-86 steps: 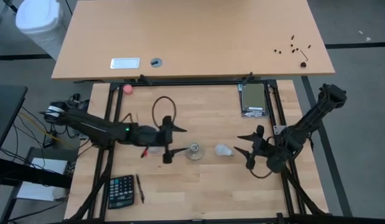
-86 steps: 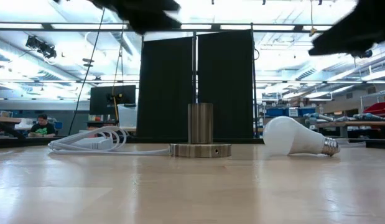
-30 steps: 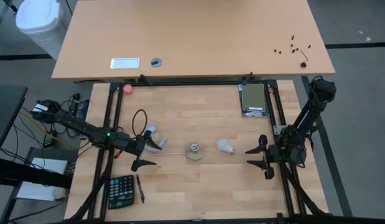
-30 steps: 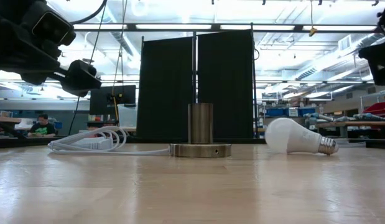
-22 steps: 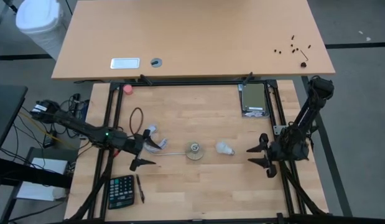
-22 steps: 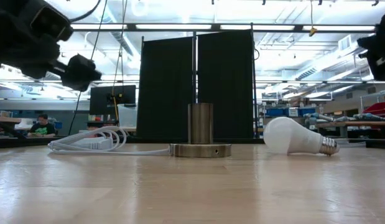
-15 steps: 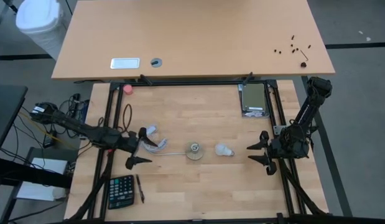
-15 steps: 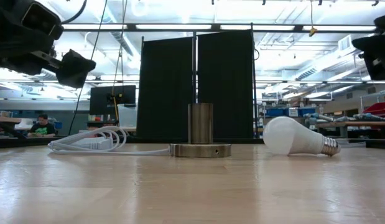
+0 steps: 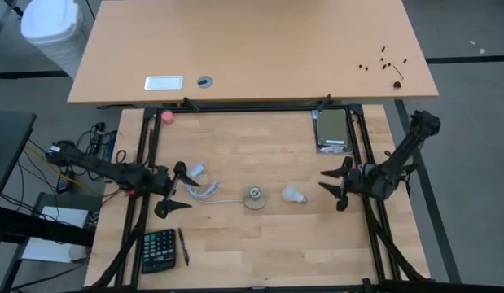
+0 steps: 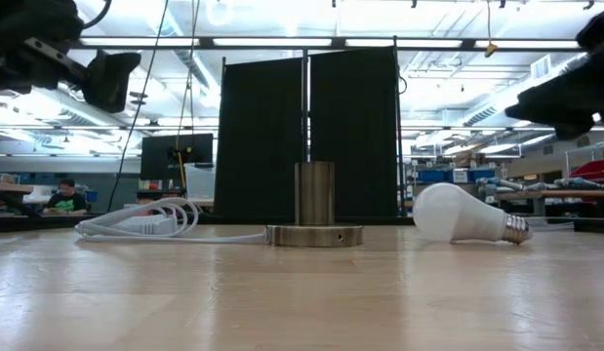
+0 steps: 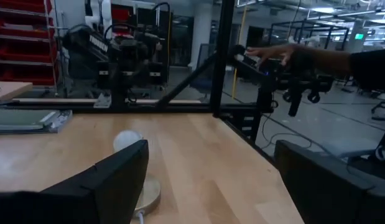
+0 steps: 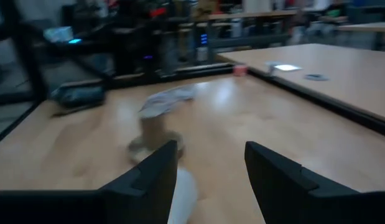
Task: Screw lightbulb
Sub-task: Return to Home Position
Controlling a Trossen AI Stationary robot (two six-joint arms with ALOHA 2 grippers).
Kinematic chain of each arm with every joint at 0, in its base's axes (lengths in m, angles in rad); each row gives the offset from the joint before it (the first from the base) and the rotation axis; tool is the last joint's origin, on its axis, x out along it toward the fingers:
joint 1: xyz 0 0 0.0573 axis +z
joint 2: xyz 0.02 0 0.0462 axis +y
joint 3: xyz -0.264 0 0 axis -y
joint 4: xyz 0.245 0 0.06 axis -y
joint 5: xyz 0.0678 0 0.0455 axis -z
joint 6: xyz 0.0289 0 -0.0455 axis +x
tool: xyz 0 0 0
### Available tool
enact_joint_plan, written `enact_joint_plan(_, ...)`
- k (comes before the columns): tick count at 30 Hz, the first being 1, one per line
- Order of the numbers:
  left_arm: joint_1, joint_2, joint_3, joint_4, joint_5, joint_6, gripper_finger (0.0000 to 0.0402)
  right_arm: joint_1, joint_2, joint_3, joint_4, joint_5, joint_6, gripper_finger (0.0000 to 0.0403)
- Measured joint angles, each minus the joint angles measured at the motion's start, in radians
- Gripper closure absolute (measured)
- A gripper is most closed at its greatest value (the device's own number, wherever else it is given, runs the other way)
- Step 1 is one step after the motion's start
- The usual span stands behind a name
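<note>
Lightbulb point(image 9: 293, 195): I am seeing it lying sideways on the desk point(image 9: 260, 244), near the lamp base point(image 9: 253, 198).
Left end effector point(image 9: 172, 189): gaping wide, gripping nothing.
Right end effector point(image 9: 331, 188): about half open, empty.

You worked in a robotics lab or workshop: well beyond the left gripper point(image 11: 211, 152) stood red storage bins point(image 11: 21, 40) and dark machinery point(image 11: 124, 50) (strip lights point(image 10: 282, 42) overhead, black curtain panels point(image 10: 306, 132), a seated person point(image 10: 63, 196)).

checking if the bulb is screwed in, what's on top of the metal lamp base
Nothing: the lamp base stands bare on top. The lightbulb lies on its side on the table beside it, apart. Inside the socket cannot be seen.
</note>
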Motion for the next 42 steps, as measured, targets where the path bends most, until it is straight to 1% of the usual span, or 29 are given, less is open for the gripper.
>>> enact_joint_plan(8,0.0,-0.177,0.0,-0.216,0.0,0.0,0.0048,-0.193,-0.134,0.0,-0.056,0.001,0.0,0.0204)
enact_joint_plan(11,0.0,-0.229,0.0,-0.295,0.0,0.0,0.0048,-0.273,-0.17,0.0,-0.112,0.001,0.0,0.0204)
enact_joint_plan(16,0.002,-0.321,0.0,-0.385,0.001,-0.001,0.0048,-0.413,-0.214,0.0,-0.114,0.002,0.0,0.0204)
enact_joint_plan(21,0.018,-0.324,-0.001,-0.369,-0.004,-0.001,0.0048,-0.567,-0.285,0.0,-0.113,0.003,-0.001,0.0204)
enact_joint_plan(25,0.042,-0.325,-0.001,-0.373,-0.004,-0.001,0.0048,-0.714,-0.375,0.0,-0.113,0.003,-0.001,0.0204)
enact_joint_plan(29,0.073,-0.325,-0.001,-0.372,-0.004,-0.001,0.0048,-0.86,-0.375,0.0,-0.093,0.008,-0.001,0.0204)
enact_joint_plan(33,0.107,-0.325,-0.001,-0.383,-0.003,-0.001,0.0048,-0.972,-0.375,0.0,-0.108,0.006,-0.002,0.0204)
enact_joint_plan(37,0.14,-0.325,-0.001,-0.385,-0.003,0.0,0.0048,-1.046,-0.374,0.0,-0.114,0.006,-0.003,0.0204)
enact_joint_plan(42,0.17,-0.325,-0.001,-0.386,-0.003,-0.001,0.0048,-1.083,-0.374,0.0,-0.113,0.004,-0.003,0.0204)
